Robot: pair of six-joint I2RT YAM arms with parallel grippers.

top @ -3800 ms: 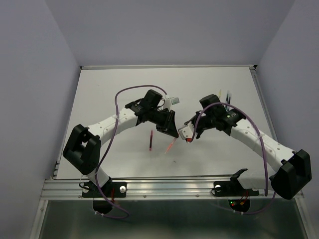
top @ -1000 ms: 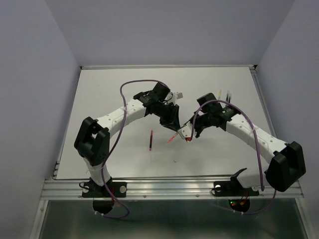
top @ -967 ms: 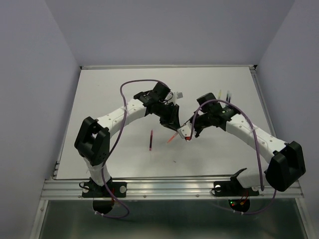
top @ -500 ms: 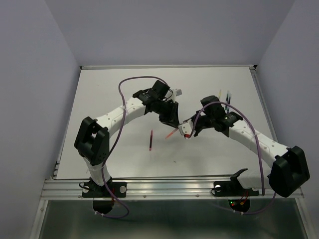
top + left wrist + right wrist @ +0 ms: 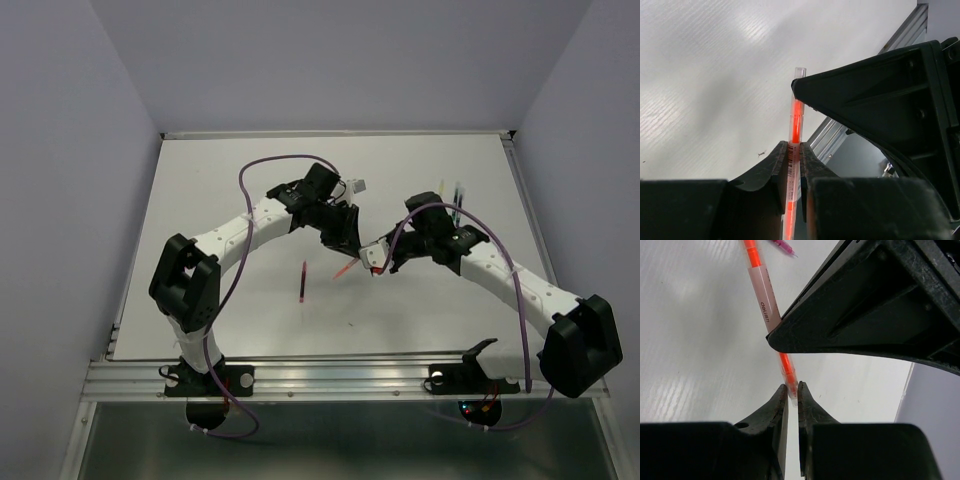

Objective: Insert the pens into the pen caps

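Compared with earlier, the orange-red pen [image 5: 345,270] had been carried slightly toward the table's [image 5: 200,180] far edge. It was clamped in the left gripper's [image 5: 348,250] jaws at mid-table, its end inside a pen cap [image 5: 791,385] pinched by the right gripper's [image 5: 372,267] jaws. 1 maroon pen [image 5: 302,281] lay nearby.

- Orange-red pen [image 5: 764,300], right wrist view: one short dark printed word runs along the frosted barrel. Its letters are too small and turned to read with certainty.
- Same pen, left wrist view: a barcode sits on the barrel just at the left gripper [image 5: 794,147]. Its digits are illegible.
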